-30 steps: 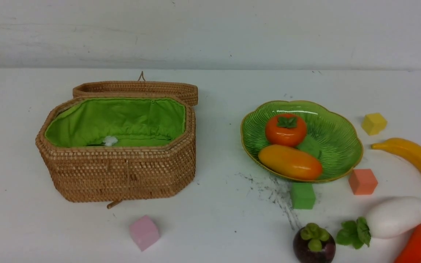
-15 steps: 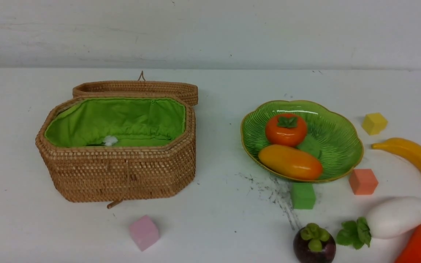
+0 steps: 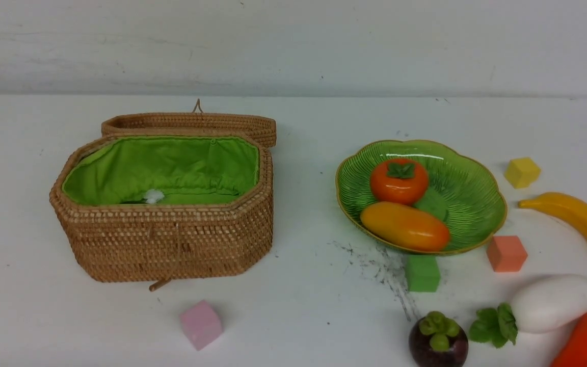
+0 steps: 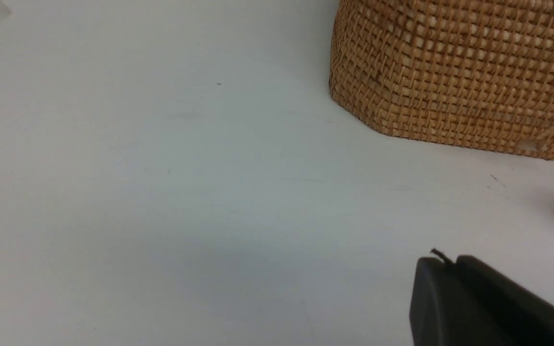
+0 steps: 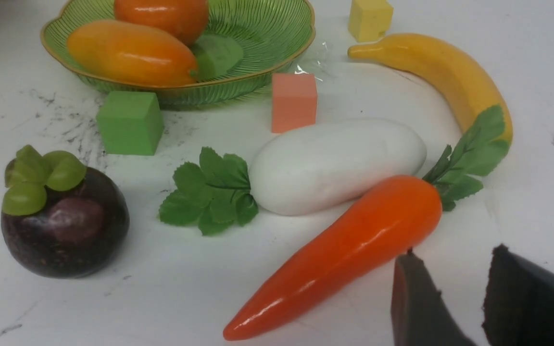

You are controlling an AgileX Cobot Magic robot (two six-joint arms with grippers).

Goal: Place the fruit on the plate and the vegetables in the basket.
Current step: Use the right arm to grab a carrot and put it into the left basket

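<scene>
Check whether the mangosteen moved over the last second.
No. In the front view the mangosteen keeps the same spot, just nearer the camera than the green cube.

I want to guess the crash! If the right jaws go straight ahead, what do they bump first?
Probably the carrot, near its thick leafy end, just ahead of the open right jaws. The banana lies farther on. Depth is hard to judge.

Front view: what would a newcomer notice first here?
The big open basket with bright green lining, on the left. To the right, the green plate holding a persimmon and a mango, with the banana, radish, carrot and mangosteen crowded toward the near right.
</scene>
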